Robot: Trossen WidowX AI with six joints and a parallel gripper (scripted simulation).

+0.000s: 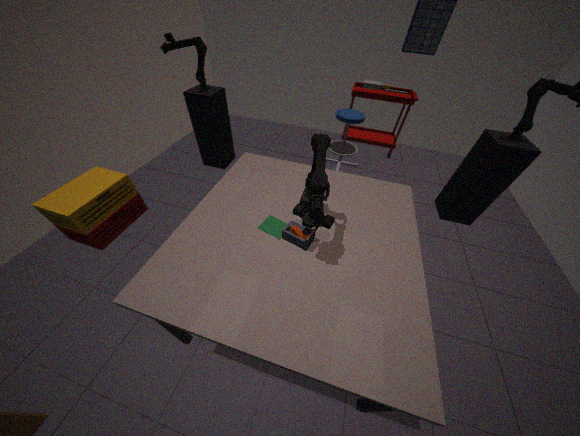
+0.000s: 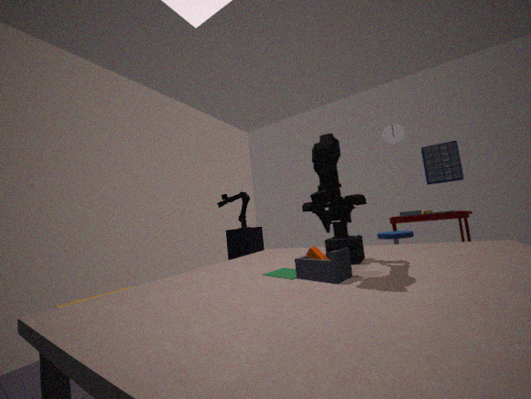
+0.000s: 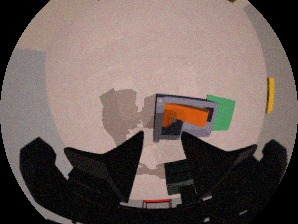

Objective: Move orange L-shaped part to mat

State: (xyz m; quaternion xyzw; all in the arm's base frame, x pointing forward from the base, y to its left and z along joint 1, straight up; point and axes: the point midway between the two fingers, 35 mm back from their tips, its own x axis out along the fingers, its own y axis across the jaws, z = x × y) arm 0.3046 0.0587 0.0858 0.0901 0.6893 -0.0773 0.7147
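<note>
The orange L-shaped part (image 1: 300,232) (image 2: 316,253) (image 3: 187,114) lies tilted in the grey tray (image 1: 296,241) (image 2: 320,271) (image 3: 158,120). Its end toward the green mat (image 1: 271,226) (image 2: 283,274) (image 3: 225,112) stands raised above the tray's low wall; its L-shaped end is down by the taller wall. My gripper (image 2: 338,226) (image 3: 162,135) is open, with nothing between its fingers. It hangs above the tray, near the L-shaped end, clear of the part. In the wrist view the part lies beyond the fingertips, toward the right finger. The mat is bare.
The tray stands on the pale table (image 1: 250,300) (image 2: 229,329) right beside the mat. The tray's taller wall (image 2: 340,256) rises on the side away from the mat. The arm's base (image 2: 352,249) is behind the tray. A blue stool (image 1: 350,116) and a red cart (image 1: 371,136) stand beyond the table.
</note>
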